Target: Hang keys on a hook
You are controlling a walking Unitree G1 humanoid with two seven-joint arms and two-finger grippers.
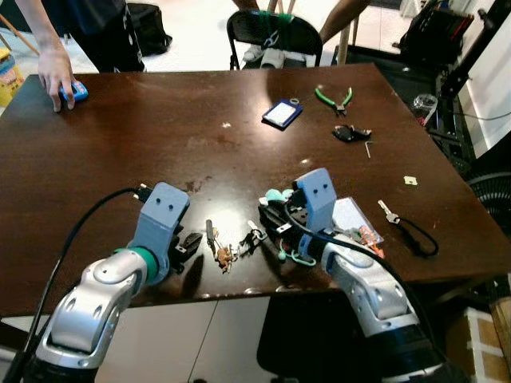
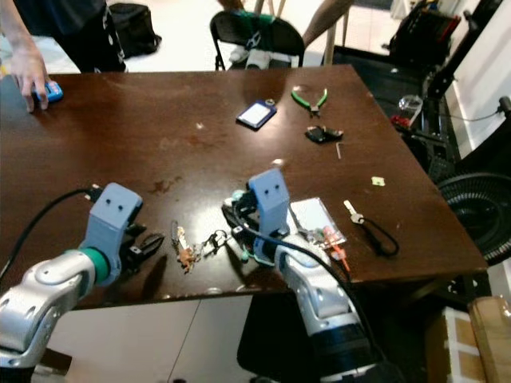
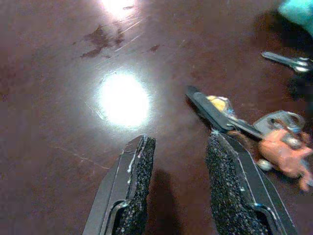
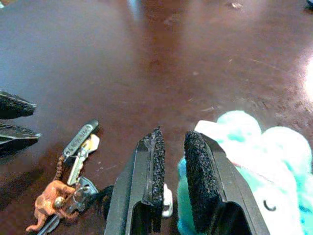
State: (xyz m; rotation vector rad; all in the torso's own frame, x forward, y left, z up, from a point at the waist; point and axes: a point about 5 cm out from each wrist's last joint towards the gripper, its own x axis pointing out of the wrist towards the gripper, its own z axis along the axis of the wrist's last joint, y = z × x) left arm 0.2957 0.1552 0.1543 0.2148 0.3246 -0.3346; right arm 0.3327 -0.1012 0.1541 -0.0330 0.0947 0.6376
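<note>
A bunch of keys (image 1: 225, 252) with a black-headed key (image 3: 210, 110) and an orange charm (image 3: 283, 152) lies near the front edge of the dark wooden table (image 1: 160, 144). My left gripper (image 1: 190, 243) is open just left of the bunch, low over the table, one fingertip (image 3: 217, 142) at the black key. My right gripper (image 4: 173, 147) is right of the bunch, its fingers nearly together with a bit of a teal and white plush keychain (image 4: 244, 142) between them near their base. A teal carabiner (image 1: 299, 257) lies under that wrist.
A person's hand (image 1: 56, 76) rests on a blue object (image 1: 77, 92) at the far left corner. A blue tag (image 1: 282, 113), green pliers (image 1: 335, 98), a black fob (image 1: 350, 133), a key on a black cord (image 1: 411, 231) and a clear card holder (image 1: 351, 215) lie about. A chair (image 1: 275, 36) stands behind.
</note>
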